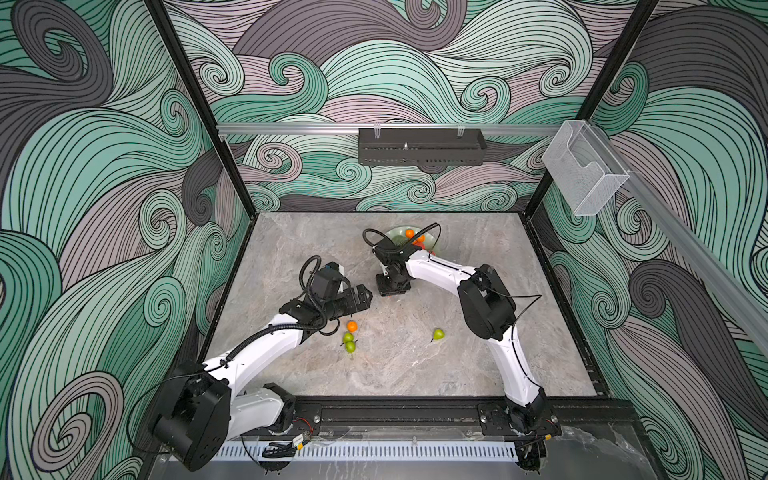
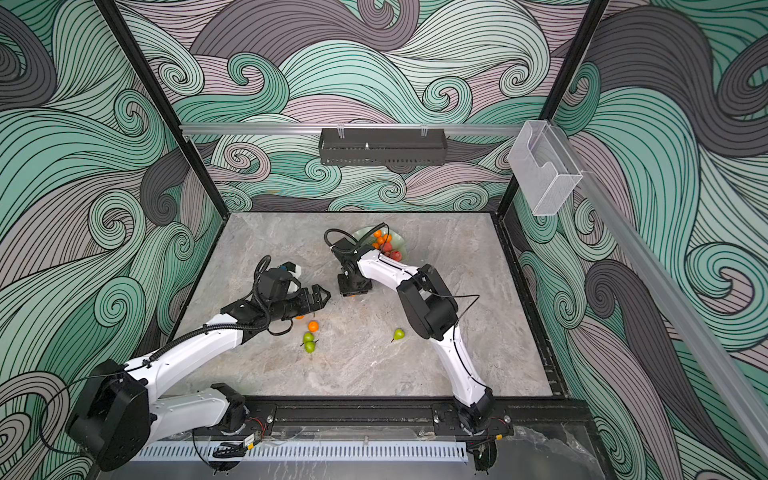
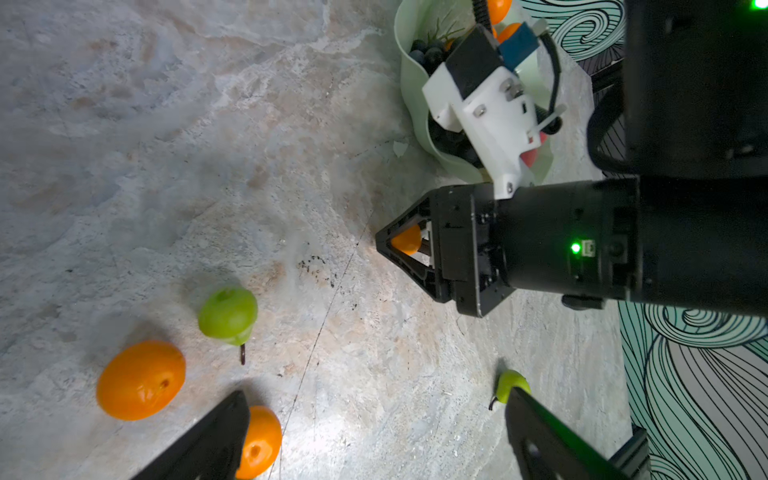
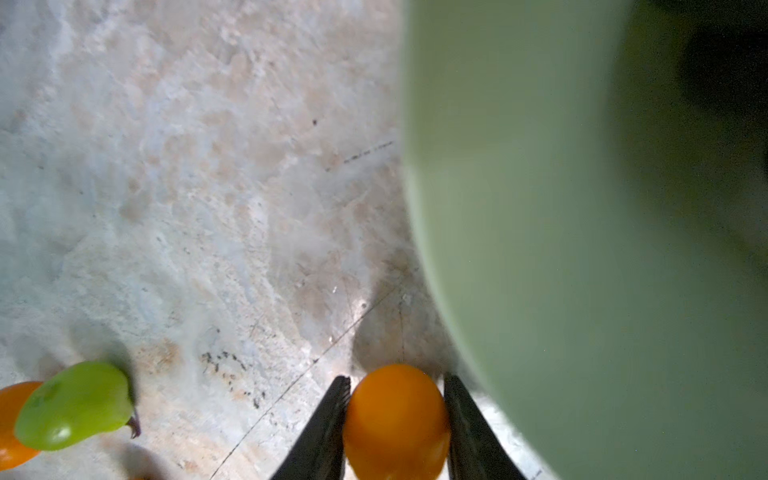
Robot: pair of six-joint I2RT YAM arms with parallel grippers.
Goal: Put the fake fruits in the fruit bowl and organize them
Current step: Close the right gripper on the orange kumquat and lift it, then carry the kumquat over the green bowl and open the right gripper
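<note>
Right hand [image 4: 397, 378] is down on the tabletop [image 1: 415, 374] with both fingers [image 4: 324, 436] pressed against an orange [image 4: 397, 419], right beside the fruit bowl [image 4: 540, 208]. My worry: it's round and slick, so an off-centre pinch could squirt it out on the lift, and the bowl wall is so close a finger could clip it and shove the bowl. Left hand [image 1: 363, 299] hangs spread wide, holding nothing, near 2 loose oranges [image 3: 141, 380] and 3 pears [image 1: 438, 333] sitting out on the tabletop; a runaway orange could scatter them.
</note>
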